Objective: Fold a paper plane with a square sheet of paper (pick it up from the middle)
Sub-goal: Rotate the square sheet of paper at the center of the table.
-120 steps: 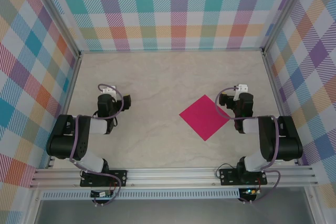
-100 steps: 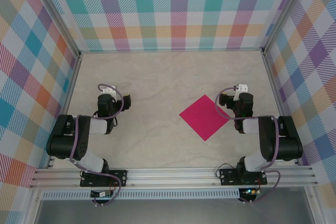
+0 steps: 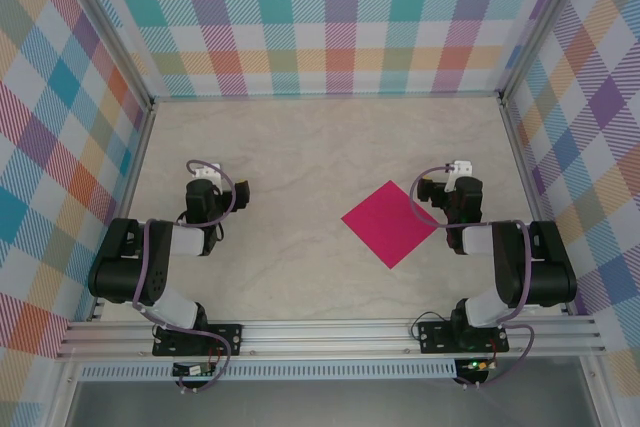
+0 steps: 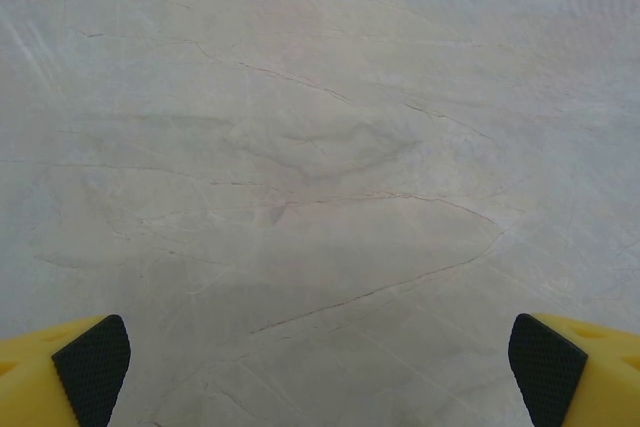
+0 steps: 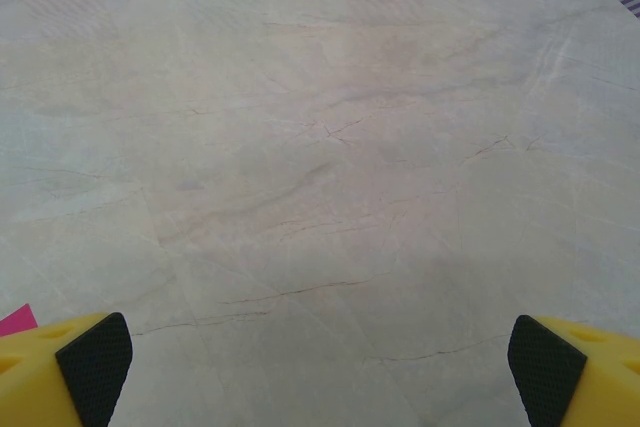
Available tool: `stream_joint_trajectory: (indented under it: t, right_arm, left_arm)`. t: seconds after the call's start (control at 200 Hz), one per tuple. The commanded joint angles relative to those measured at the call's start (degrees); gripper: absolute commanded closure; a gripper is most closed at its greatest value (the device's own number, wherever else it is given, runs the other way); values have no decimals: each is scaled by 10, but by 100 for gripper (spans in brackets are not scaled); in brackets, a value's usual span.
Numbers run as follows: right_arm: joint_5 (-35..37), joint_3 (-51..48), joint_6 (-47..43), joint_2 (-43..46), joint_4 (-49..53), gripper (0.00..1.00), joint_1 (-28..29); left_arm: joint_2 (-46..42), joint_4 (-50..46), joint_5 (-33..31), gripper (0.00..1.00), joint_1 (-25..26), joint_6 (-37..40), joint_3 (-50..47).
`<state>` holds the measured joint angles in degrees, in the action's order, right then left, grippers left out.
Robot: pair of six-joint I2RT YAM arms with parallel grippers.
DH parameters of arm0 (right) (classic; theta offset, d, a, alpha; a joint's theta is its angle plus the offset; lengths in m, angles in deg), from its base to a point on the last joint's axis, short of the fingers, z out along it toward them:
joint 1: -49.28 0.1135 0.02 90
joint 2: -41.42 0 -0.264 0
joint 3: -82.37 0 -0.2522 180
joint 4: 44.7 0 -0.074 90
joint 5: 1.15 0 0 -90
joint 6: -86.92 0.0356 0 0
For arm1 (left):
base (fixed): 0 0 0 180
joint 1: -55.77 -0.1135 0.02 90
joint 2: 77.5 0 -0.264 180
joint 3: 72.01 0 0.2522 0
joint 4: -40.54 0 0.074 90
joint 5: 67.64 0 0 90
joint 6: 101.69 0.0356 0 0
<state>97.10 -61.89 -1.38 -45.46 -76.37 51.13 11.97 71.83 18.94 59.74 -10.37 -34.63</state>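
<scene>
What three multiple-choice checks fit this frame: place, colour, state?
1. The square sheet of paper lies on which part of the table? A) right half B) left half C) far edge
2. The sheet is: A) yellow B) magenta-pink C) teal
3. The left tool and right tool are: A) both open, empty B) both shut C) gripping the sheet
Answers: 1 A, it lies beside the right tool in the top view; 2 B, pink against pale tabletop; 3 A, jaws wide apart over bare table in both wrist views.
</scene>
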Motion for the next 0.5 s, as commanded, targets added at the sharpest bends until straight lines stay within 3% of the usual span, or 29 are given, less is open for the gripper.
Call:
stream_joint_trajectory:
  t: [0.0, 0.255, 0.4, 0.495]
  right_arm:
    - [-9, 11, 8, -5, -21, 0, -2]
    - [-2, -9, 9, 1, -53, 0, -2]
    - [-1, -33, 3, 32, -69, 0, 3]
    - [37, -4, 12, 96, 40, 0, 11]
  left_arm:
    - [3, 2, 13, 0, -9, 4, 10]
    - [0, 4, 10, 0, -10, 4, 9]
    - [-42, -72, -17, 0, -9, -9, 31]
    - [-83, -154, -42, 0, -10, -29, 55]
